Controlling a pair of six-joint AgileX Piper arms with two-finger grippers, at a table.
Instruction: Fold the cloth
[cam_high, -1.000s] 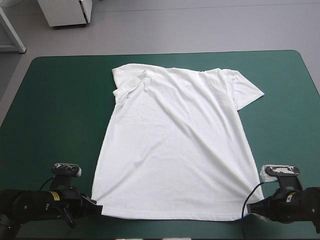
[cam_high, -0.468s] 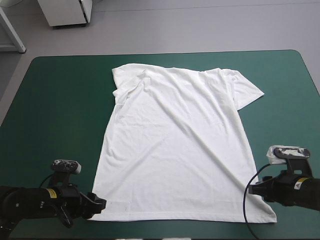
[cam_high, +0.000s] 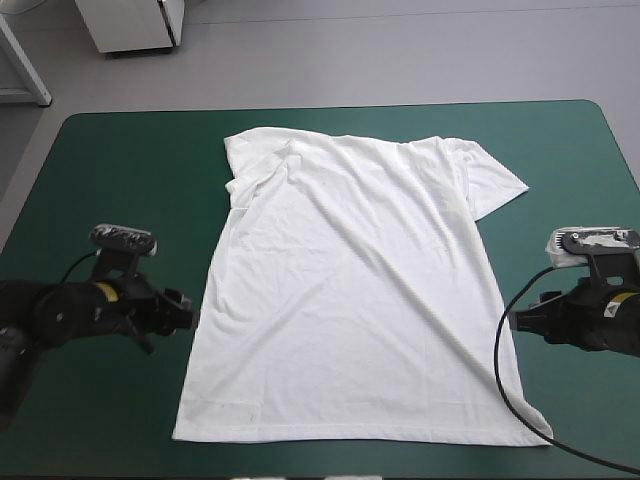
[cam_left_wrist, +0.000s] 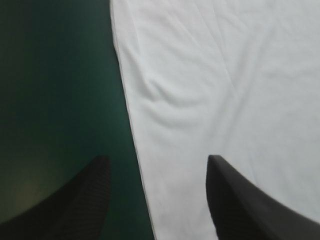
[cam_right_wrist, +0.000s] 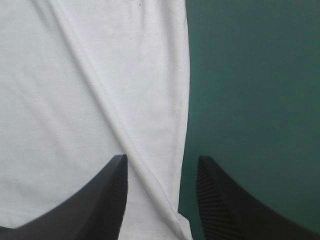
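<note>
Fingers of the left gripper (cam_left_wrist: 157, 162) are held spread apart with nothing clasped, and the left side edge of the T-shirt (cam_high: 350, 290) is seen between them. The right gripper (cam_right_wrist: 162, 162) is likewise parted and empty, set astride the right side edge. The T-shirt is spread flat mid-table, collar toward the far edge; bare teal-green cover (cam_high: 110, 180) is left on both sides.

— How is it lying?
— I see the white short-sleeved fabric T-shirt (cam_high: 350, 300) spread flat on the teal-green surface (cam_high: 110, 180), with the collar toward the far edge and the hem close to the near edge.
— Sleeves?
— The right sleeve (cam_high: 495, 182) lies out to the side. The left sleeve (cam_high: 240, 180) is folded in on the body. Long soft creases run diagonally across the front.
</note>
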